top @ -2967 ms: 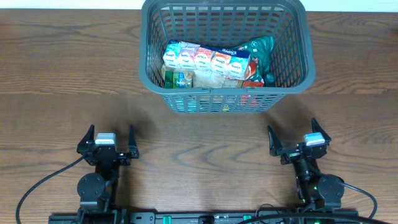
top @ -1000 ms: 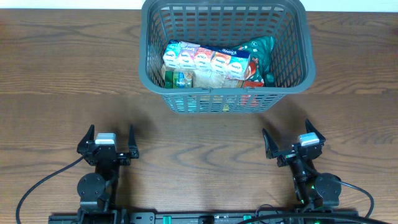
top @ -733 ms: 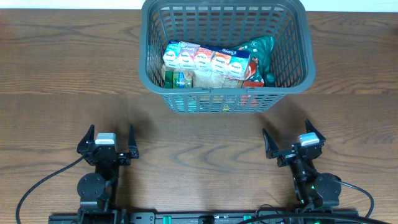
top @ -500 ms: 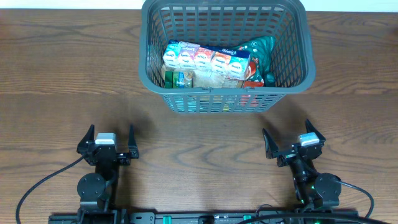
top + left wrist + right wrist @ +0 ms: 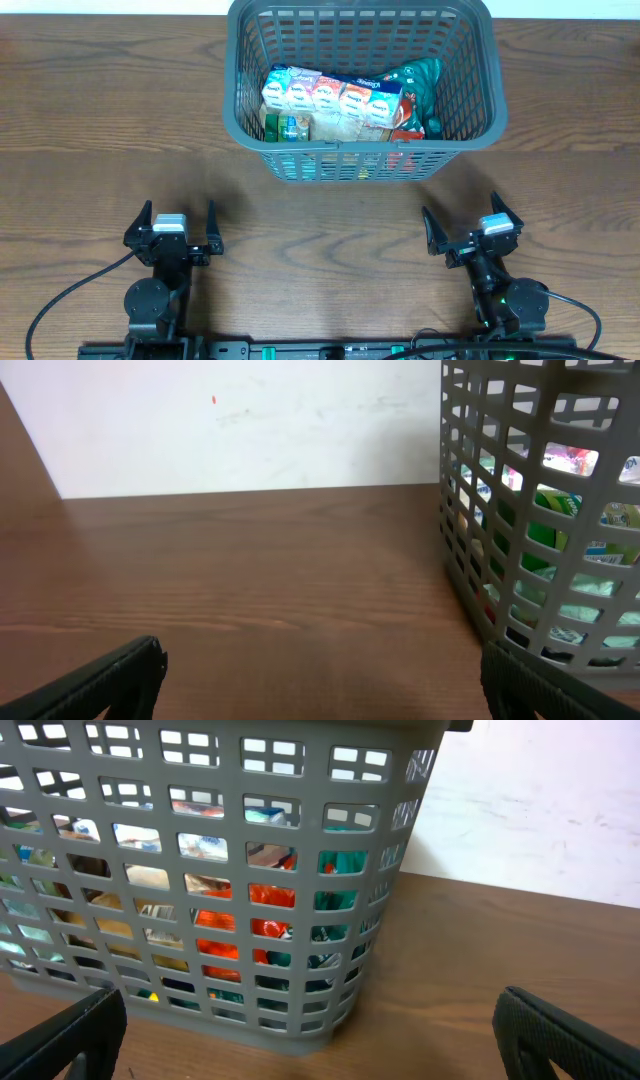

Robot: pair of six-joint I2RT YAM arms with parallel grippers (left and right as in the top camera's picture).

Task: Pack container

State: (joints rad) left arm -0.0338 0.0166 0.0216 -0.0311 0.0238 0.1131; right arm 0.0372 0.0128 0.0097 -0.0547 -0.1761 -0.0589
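Two grippers rest nearest the viewer: left gripper [image 5: 177, 211] at 7 o'clock and right gripper [image 5: 462, 208] at 5 o'clock, both with jaws spread wide, holding nothing. Farther off, at 12 o'clock on the wooden table [image 5: 100, 120], stands the grey container [image 5: 360, 166], holding a row of small cartons [image 5: 330, 96] and a green bag [image 5: 416, 76].

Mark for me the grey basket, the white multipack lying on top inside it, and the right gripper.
grey basket [image 5: 345, 146]: overhead view, on its near rim.
white multipack [image 5: 330, 97]: overhead view, on the top face of the middle packet.
right gripper [image 5: 459, 203]: overhead view, midway between its open fingertips.
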